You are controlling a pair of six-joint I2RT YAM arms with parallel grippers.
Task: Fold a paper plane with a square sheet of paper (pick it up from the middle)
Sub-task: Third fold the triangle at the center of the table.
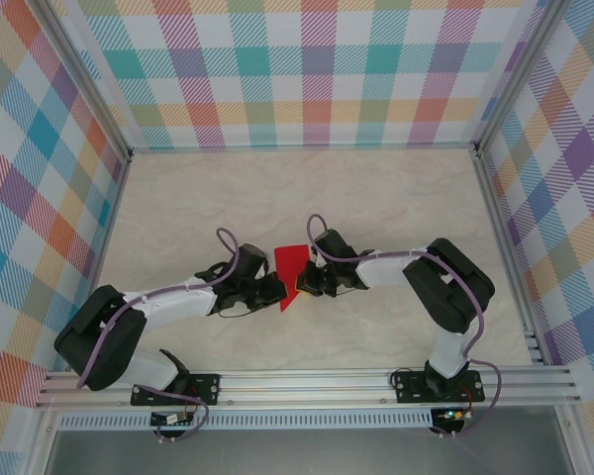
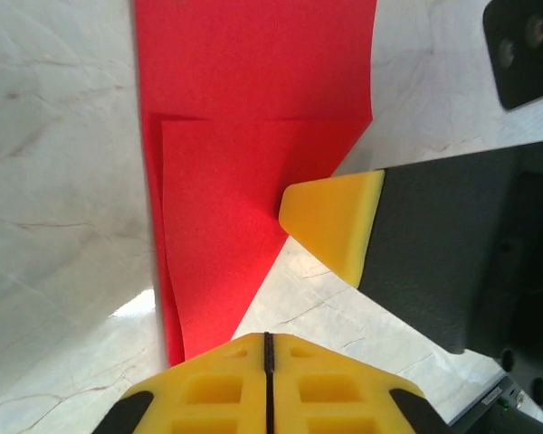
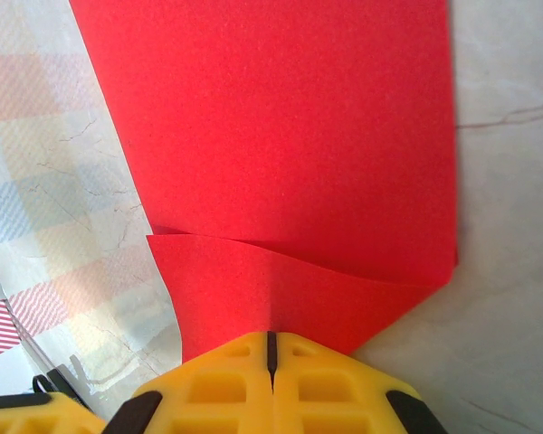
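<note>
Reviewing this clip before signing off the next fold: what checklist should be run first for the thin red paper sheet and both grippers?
1. The left gripper shut, not holding the thin red paper sheet: ok.
2. The right gripper shut on it: ok.
3. The folded flap lying flat: not ok, its edge bows.
4. Sheet touching the pale marbled tabletop: cannot tell.
5. Sheet untorn where visible: ok.

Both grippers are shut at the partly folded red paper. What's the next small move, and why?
Probably slide the shut left gripper along the fold to press it flat, with the right gripper pinching the red paper as an anchor. The folded flap's edge looks bowed, not creased sharp.
</note>
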